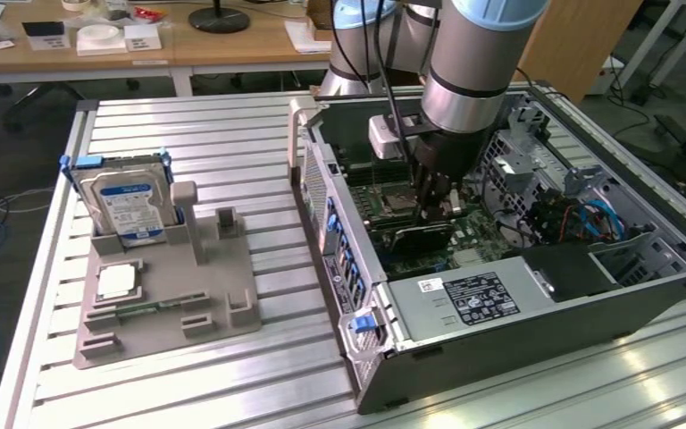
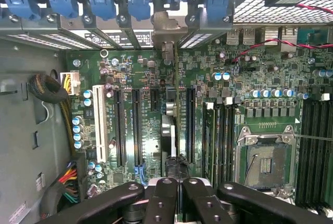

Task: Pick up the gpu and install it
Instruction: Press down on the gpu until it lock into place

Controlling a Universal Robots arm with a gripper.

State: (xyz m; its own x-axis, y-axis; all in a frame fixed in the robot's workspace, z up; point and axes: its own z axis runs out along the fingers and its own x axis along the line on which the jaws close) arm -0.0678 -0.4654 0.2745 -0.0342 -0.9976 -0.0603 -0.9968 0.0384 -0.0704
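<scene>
One thin flat gpu (image 2: pixel 171 130) edge-on | black jaws shut on nothing | green motherboard (image 2: pixel 145 130)

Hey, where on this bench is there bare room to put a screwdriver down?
Free patches: the slatted table behind the grey fixture, up to the computer case, and the front strip below the fixture. Crowded: the fixture, with the hard drive and CPU chip, and inside the case, where the gripper and the gpu are.
</scene>
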